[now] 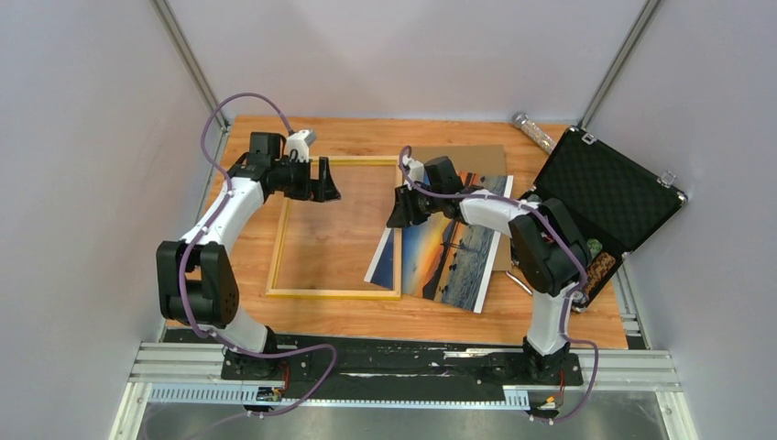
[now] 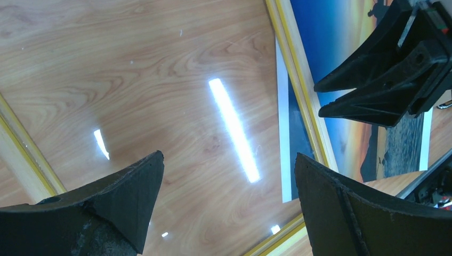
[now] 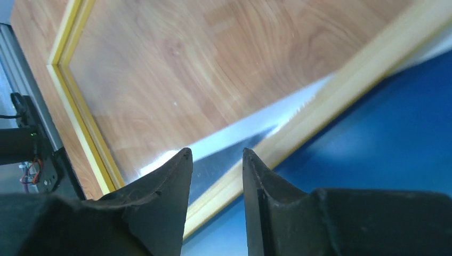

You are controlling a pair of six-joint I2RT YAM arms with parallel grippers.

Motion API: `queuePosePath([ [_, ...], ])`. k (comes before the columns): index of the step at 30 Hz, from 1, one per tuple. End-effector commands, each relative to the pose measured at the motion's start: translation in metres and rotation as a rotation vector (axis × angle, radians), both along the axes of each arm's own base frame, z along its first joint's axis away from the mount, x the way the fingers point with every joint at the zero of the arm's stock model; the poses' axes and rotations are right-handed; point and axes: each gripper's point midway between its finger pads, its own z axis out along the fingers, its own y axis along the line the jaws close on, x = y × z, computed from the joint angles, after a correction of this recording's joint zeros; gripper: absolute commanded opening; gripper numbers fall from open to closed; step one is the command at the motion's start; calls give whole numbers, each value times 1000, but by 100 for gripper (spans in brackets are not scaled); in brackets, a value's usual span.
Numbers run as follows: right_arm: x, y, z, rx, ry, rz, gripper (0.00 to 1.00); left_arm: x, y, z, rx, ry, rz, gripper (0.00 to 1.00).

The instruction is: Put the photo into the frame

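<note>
Wood-grain tabletop [image 1: 366,137] between pale walls [image 1: 403,55]: left end effector [image 1: 327,192] gapes empty, right end effector [image 1: 401,216] narrowly parted over photo [image 1: 449,257].

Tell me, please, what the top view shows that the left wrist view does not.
Only the top view: the case and the board. Only the left wrist view: a glare streak inside the frame. Both: the frame, the photo, the right gripper over it and the open left gripper.

Right arm [image 1: 495,213] hides the photo's [image 1: 449,257] far end; case [image 1: 600,188] contents too small to tell; frame [image 3: 341,96] rail blurred.
</note>
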Motion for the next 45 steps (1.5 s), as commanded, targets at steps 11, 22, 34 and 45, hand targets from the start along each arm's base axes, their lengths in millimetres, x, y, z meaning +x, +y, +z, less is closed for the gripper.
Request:
queuePosePath([
  [11,19,49,20,97,-31,77,38,-18,38,6,117,-43,35,100],
  [22,-9,24,89,114,-205,107,41,-2,119,-52,535,80,208,100],
  [34,-16,-19,65,-51,-316,37,37,14,154,-75,578,163,265,94],
  [45,4,-10,21,-100,-200,-2,37,14,158,-82,518,203,281,96],
])
